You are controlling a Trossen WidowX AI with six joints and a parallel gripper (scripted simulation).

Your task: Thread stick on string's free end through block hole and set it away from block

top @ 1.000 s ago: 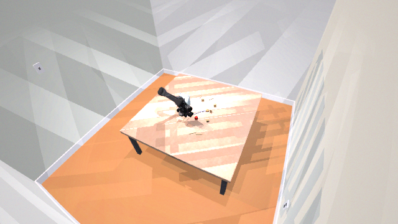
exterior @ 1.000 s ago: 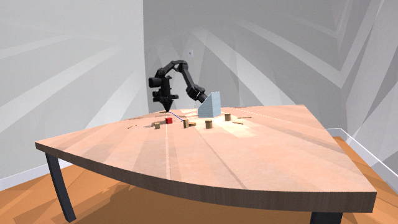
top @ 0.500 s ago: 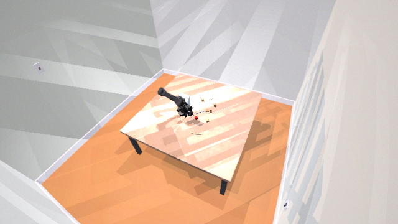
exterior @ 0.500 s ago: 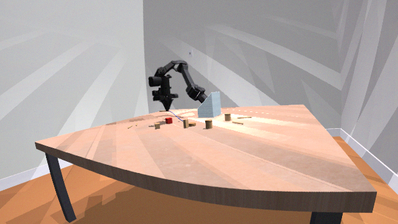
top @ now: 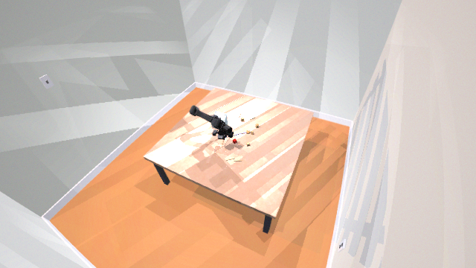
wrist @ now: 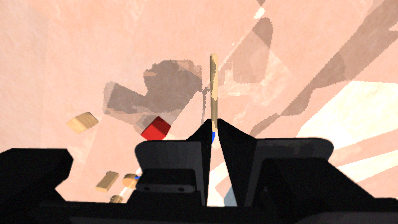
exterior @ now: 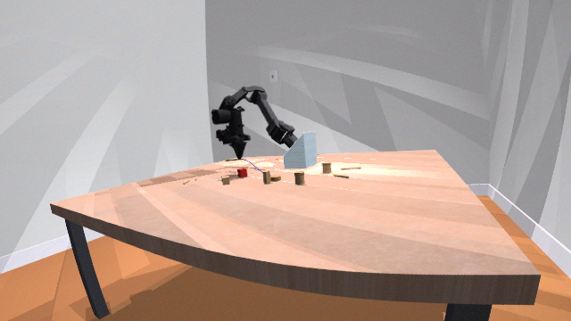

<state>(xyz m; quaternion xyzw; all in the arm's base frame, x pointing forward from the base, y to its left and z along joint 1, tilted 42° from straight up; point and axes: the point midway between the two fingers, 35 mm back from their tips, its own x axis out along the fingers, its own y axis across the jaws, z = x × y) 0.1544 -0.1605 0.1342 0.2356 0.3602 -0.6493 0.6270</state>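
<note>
My gripper [top: 231, 135] [exterior: 240, 158] [wrist: 214, 122] is shut on the thin wooden stick [wrist: 214, 85] and holds it above the table. The stick points away from the fingers, with its far end free. The blue string [exterior: 254, 165] [wrist: 213, 136] shows at the fingertips and runs down to the round wooden button [exterior: 276, 178] [wrist: 130, 180]. An upright wooden block [exterior: 266, 176] [wrist: 107, 181] stands beside the button. A smaller wooden block [exterior: 226, 180] [wrist: 82, 122] lies apart from it. No hole can be made out in either block.
A red cube [top: 234, 141] [exterior: 242, 172] [wrist: 156, 129] lies near and below the gripper. A light blue wedge [exterior: 306, 152] stands by the arm. Two wooden cylinders, one here [exterior: 299, 178] and one farther back [exterior: 326, 168], stand near it. Loose sticks [top: 238, 161] [exterior: 351, 168] lie on both sides.
</note>
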